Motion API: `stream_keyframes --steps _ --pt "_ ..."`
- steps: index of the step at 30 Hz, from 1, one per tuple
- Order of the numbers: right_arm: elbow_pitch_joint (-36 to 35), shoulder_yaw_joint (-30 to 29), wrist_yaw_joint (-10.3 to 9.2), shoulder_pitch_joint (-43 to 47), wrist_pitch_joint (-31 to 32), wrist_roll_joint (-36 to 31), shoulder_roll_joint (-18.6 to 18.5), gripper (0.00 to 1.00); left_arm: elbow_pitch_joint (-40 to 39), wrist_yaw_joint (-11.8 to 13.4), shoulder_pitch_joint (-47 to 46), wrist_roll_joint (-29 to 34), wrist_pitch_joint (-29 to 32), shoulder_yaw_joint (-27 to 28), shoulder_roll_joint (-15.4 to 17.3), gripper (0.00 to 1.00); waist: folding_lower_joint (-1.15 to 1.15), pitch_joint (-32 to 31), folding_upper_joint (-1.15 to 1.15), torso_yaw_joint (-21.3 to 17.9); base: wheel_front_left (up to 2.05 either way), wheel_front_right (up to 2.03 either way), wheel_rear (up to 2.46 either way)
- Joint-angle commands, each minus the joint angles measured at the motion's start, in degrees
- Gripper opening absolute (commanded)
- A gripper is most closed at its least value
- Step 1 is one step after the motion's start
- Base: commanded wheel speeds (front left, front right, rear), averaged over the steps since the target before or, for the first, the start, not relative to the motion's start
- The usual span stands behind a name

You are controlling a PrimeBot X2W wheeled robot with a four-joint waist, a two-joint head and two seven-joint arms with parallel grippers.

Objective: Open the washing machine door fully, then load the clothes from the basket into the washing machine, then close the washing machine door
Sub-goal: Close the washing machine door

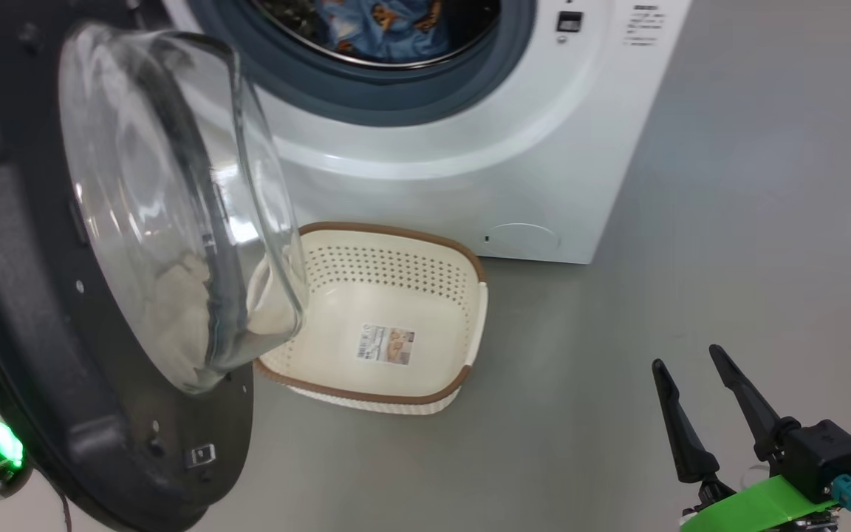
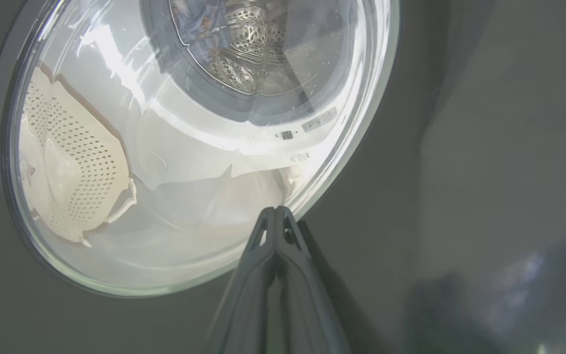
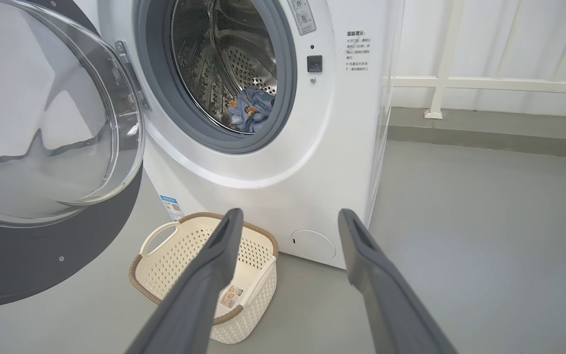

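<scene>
The washing machine (image 1: pixel 514 162) stands with its door (image 1: pixel 34 310) swung open to the left, the glass bowl (image 1: pixel 174 192) bulging toward the basket. Blue printed clothes (image 1: pixel 385 26) lie in the steel drum, the same clothes (image 3: pixel 251 110) showing in the right wrist view. The cream basket (image 1: pixel 396 230) sits on the floor in front of the machine, with only its label sticker inside. My left gripper (image 2: pixel 275 211) is shut, empty, its tips at the rim of the door's window (image 2: pixel 189 172) on the outer face. My right gripper (image 1: pixel 685 357) hangs open over the floor, right of the basket (image 3: pixel 165 275).
Bare grey floor (image 1: pixel 728 222) stretches to the right of the machine. A white railing (image 3: pixel 484 83) and a low ledge run along the back wall. A green light (image 1: pixel 4 442) glows at the lower left, beside the door's edge.
</scene>
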Motion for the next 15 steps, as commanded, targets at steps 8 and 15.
stream_keyframes --steps 8,15 --pt "0.13 1.57 0.36 -1.64 -1.82 0.32 0.66 1.00 -0.92 -0.18 -2.92 0.34 0.59 1.19 0.84 0.00 0.00 -0.54 0.00 -6.95 0.00 0.00 0.00" --pt "1.34 1.62 0.36 -2.42 -2.68 0.67 1.15 1.00 -0.87 0.37 -4.49 1.14 -0.84 0.32 -0.91 0.00 0.00 -0.03 0.00 -10.87 0.00 0.00 0.00"
